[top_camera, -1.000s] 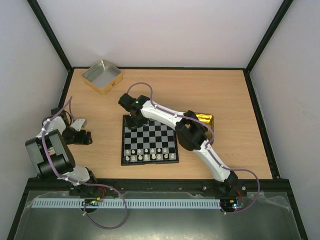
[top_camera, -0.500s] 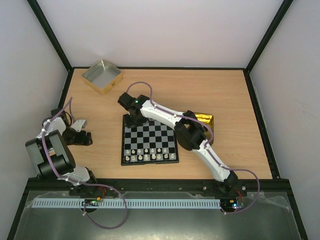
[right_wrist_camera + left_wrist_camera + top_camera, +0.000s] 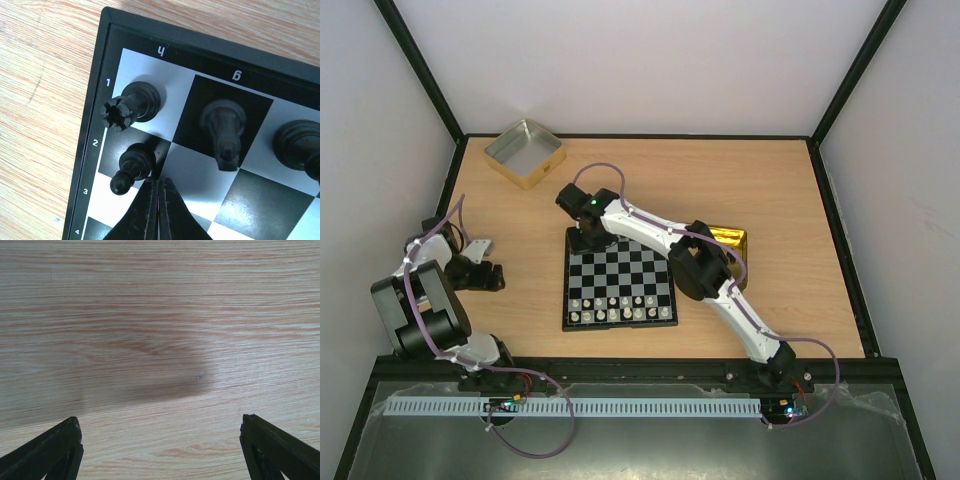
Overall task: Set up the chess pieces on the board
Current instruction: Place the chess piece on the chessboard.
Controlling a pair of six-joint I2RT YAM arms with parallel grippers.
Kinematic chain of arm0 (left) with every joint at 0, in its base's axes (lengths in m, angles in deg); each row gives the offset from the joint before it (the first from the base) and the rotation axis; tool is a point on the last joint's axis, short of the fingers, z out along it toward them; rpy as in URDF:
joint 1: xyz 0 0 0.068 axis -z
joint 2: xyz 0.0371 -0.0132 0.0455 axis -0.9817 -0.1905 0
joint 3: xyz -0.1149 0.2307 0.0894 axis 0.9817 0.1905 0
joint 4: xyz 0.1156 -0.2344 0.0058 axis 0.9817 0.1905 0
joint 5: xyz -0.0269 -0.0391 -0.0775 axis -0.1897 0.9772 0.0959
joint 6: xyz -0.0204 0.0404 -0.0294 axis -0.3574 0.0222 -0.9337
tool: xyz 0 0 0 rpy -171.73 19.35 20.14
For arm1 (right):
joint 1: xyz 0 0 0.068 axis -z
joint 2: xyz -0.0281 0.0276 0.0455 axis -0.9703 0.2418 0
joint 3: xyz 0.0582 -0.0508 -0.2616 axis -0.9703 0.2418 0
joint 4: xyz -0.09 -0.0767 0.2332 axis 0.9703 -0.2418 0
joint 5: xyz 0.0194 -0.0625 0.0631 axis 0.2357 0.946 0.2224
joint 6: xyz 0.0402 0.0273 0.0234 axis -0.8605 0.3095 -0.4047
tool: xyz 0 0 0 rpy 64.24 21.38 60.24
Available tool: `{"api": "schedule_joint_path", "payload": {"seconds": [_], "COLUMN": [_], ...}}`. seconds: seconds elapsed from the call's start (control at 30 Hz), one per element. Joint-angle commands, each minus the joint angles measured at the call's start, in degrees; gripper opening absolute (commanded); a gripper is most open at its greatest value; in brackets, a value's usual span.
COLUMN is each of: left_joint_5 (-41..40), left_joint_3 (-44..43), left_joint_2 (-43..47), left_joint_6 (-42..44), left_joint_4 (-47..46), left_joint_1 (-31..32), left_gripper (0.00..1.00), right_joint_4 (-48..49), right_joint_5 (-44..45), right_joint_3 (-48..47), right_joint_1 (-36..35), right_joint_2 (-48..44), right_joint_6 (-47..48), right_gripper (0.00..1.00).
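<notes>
The board (image 3: 625,268) lies mid-table, and its corner fills most of the right wrist view. At its far left corner stand black chess pieces: a rook (image 3: 135,102), a pawn (image 3: 131,165), a knight (image 3: 225,130) and one more at the right edge (image 3: 297,145). My right gripper (image 3: 158,182) is shut with nothing between its fingers, its tips just beside the pawn's base; from above it (image 3: 585,238) hangs over that corner. My left gripper (image 3: 160,427) is open over bare wood, far left of the board (image 3: 485,272).
Silvery-white pieces (image 3: 620,308) fill the board's two near rows. A silver-lined square tin (image 3: 525,152) sits at the far left of the table. A shiny gold tin (image 3: 728,240) lies right of the board, partly under the right arm.
The right wrist has edged very slightly toward the board's far edge. The left arm has not moved.
</notes>
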Motion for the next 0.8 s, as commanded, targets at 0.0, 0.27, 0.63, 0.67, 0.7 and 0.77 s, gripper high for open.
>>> {"api": "schedule_joint_path", "payload": {"seconds": [0.0, 0.27, 0.63, 0.67, 0.7, 0.77], "left_joint_5": [0.6, 0.5, 1.3, 1.3, 1.3, 1.3], "left_joint_3": [0.5, 0.5, -0.3, -0.5, -0.7, -1.1], "left_joint_2": [0.4, 0.0, -1.3, -1.3, -1.2, -1.2], "left_joint_6": [0.5, 0.6, 0.0, -0.1, -0.1, 0.0], "left_joint_4": [0.7, 0.5, 0.5, 0.6, 0.7, 1.1], "left_joint_1": [-0.3, -0.3, -0.2, -0.2, -0.2, -0.2], "left_gripper": [0.86, 0.86, 0.87, 0.87, 0.87, 0.87], "right_joint_4": [-1.8, -0.6, -0.5, -1.5, -2.6, -4.4], "right_joint_5": [0.2, 2.7, 6.1, 6.7, 7.6, 8.9], "right_joint_3": [0.0, 9.1, 16.9, 16.2, 16.0, 17.1], "right_joint_1": [0.1, 0.1, 1.8, 2.2, 2.6, 4.0], "right_joint_2": [3.0, -2.8, -17.6, -18.7, -20.0, -23.2], "right_joint_6": [0.1, 0.5, -0.8, -0.9, -1.1, -1.4], "right_gripper": [0.04, 0.05, 0.12, 0.14, 0.18, 0.32]}}
